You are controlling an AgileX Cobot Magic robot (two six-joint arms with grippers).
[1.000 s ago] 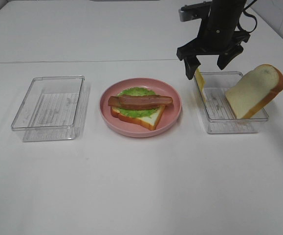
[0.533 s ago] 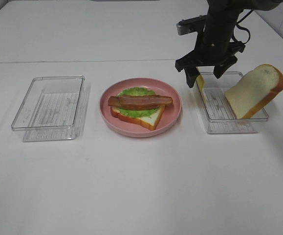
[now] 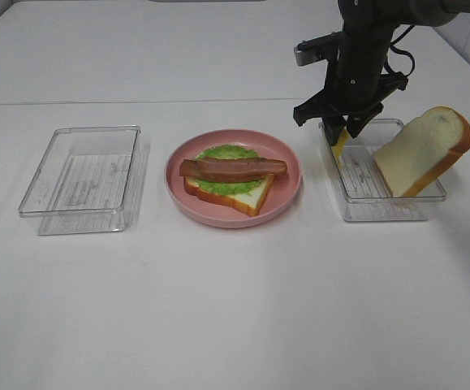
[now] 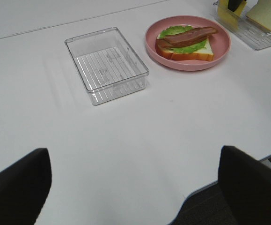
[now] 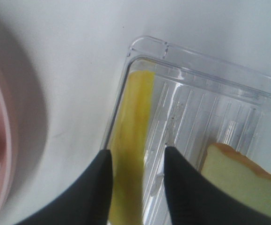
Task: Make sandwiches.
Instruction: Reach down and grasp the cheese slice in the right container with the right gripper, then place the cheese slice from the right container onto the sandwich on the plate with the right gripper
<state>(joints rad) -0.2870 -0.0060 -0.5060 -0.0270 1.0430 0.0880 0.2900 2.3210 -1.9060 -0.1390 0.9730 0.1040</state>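
We see the right gripper (image 3: 342, 130) low over the right tray (image 3: 381, 210), at the end nearest the plate (image 3: 295, 185). Its 2 jaws stand on either side of the cheese (image 5: 136, 103), a yellow slice that stands on edge against the tray wall. The jaws are closing: 1 is just at the cheese, and between the other and the cheese there is a narrow gap. In the same tray a bread slice (image 3: 421, 154) leans against the far side wall, well apart from the cheese.

The sandwich (image 3: 233, 180) lies on the pink plate, in the middle of the white surface (image 3: 235, 309). It has 3 layers: 1 bread slice at the bottom, green lettuce (image 3: 226, 152) on it, and a brown bacon (image 3: 233, 168) strip across the top.

The left tray (image 3: 38, 172) stands on the other side of the plate. The left gripper (image 4: 134, 154) hangs above the near edge of the surface, away from all things. Its jaws are spread wide and hold nothing.
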